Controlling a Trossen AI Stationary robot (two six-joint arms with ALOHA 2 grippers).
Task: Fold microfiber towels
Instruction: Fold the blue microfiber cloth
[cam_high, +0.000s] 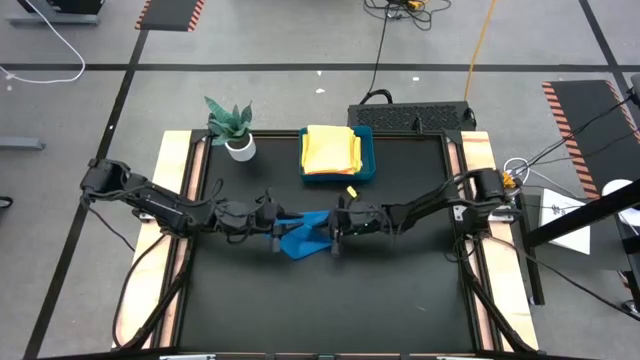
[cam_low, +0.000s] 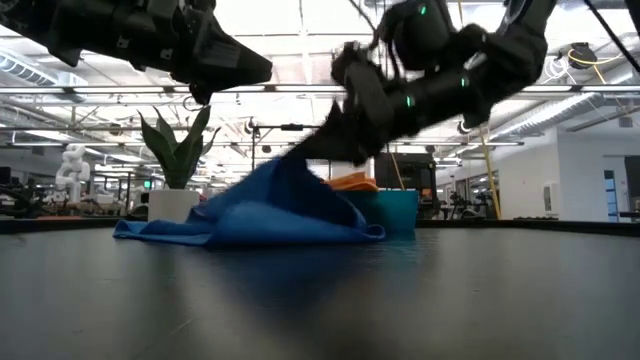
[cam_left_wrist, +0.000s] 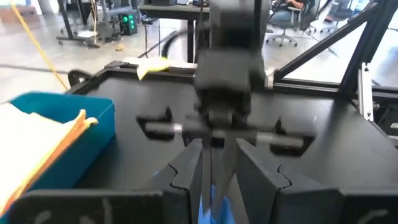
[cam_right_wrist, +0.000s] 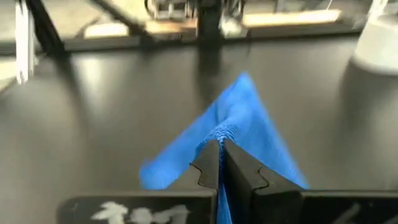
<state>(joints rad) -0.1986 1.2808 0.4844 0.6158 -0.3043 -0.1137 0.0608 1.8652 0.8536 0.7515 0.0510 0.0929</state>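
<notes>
The soft blue microfiber towel (cam_high: 305, 238) lies crumpled near the middle of the black tabletop (cam_high: 400, 300), one part pulled up into a peak while the rest sags and pools flat, so it looks light, limp and quick to slump wherever it is let go. The right hand (cam_right_wrist: 219, 144) is pinched shut on a ridge of that cloth, its fingers (cam_right_wrist: 239, 171) pressed together with blue fabric showing between them. The left hand (cam_high: 272, 216) sits just above the towel's other edge, narrowly parted; it grips no cloth. An edge or corner seems the best place to hold, since a pinch in the middle only bunches it. At the far edge of the tabletop a rigid teal-blue rectangular tray (cam_high: 365, 160) holds a stack of yellow and orange towels (cam_high: 331, 150), and a small potted green plant (cam_high: 233, 128) stands near the far left corner. Both are well apart from the blue towel, so neither looks likely to get in the way.
</notes>
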